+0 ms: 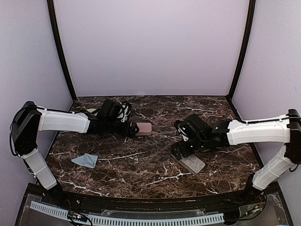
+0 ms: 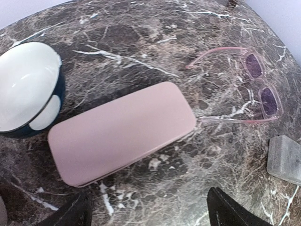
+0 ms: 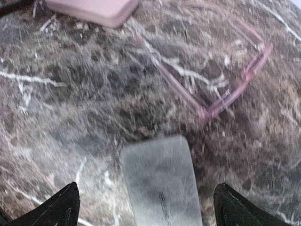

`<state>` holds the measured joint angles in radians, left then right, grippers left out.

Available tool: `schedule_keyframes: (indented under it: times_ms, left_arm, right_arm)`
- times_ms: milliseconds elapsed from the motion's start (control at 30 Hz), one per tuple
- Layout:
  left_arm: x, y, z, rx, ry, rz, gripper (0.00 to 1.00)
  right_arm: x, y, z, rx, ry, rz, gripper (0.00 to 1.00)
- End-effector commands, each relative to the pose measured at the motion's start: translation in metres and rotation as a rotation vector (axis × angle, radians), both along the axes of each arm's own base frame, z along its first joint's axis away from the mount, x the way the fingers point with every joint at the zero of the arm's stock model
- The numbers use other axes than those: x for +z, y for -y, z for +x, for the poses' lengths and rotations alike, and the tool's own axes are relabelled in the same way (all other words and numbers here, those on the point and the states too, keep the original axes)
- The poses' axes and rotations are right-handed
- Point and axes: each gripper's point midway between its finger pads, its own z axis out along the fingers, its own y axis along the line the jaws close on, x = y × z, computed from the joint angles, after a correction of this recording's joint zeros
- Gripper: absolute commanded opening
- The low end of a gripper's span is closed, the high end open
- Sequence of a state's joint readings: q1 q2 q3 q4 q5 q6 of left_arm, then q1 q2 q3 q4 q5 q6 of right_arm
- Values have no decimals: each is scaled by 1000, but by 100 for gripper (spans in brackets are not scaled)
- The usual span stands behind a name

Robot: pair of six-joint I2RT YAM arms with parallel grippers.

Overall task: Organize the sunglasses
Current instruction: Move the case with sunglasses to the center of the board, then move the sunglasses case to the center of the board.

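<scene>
The sunglasses (image 2: 261, 92) with a thin pinkish-red frame lie unfolded on the marble, to the right of a closed pink case (image 2: 122, 132). In the blurred right wrist view the same sunglasses (image 3: 211, 80) lie beyond a grey case (image 3: 162, 181). My left gripper (image 2: 150, 217) is open, its dark fingertips (image 2: 230, 212) just short of the pink case (image 1: 143, 128) and touching nothing. My right gripper (image 3: 148, 209) is open too. It hovers over the far end of the grey case (image 1: 193, 164), with its fingers wide of both case edges.
A white bowl with a dark blue outside (image 2: 26, 89) stands left of the pink case. A light-blue cloth (image 1: 85, 160) lies at the front left of the table. The near corner of the pink case (image 3: 94, 9) shows at the top of the right wrist view.
</scene>
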<state>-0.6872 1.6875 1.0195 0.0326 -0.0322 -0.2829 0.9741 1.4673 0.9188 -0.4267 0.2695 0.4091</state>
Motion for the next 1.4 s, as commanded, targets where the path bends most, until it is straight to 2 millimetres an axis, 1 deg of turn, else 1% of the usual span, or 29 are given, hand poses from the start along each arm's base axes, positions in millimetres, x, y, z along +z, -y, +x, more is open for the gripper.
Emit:
schedule_keyframes:
  times_ms: [0,100,167,200,233,267,400,467,600,867,1167,1300,1367]
  left_arm:
    - [5,-18,15,48,-10,30,87]
    - [3,-23,25,75,-3,38,87]
    - [0,-24,29,87,-12,45,87]
    - [-3,-23,31,89,-16,48,87]
    - [-5,-31,38,112,-20,47,87]
    - [-7,-34,41,125,-26,44,87]
    - [-14,-38,51,162,-40,41,87]
    - [-16,-40,55,178,-38,52,87]
    - [-25,-43,59,198,-53,67,87]
    - [-41,-38,61,201,-87,52,87]
    - [-58,-34,55,184,-119,31,87]
    - [-63,-29,48,158,-131,-6,87]
    - [-64,-25,46,143,-136,-24,85]
  right_arm:
    - [25,-49,50,43,121,95,100]
    - [27,-75,78,43,129,140,99]
    - [25,-90,95,46,123,166,99]
    - [17,-98,103,49,108,173,99]
    - [15,-104,111,50,101,184,98]
    - [14,-111,119,51,96,197,98]
    - [2,-129,143,57,55,247,98]
    - [-1,-139,149,66,38,284,98]
    - [-9,-149,155,66,13,326,98]
    - [-23,-167,162,84,-30,374,96]
    - [-32,-179,160,114,-59,416,95]
    - [-38,-183,155,137,-77,433,95]
    - [-39,-184,152,147,-85,448,94]
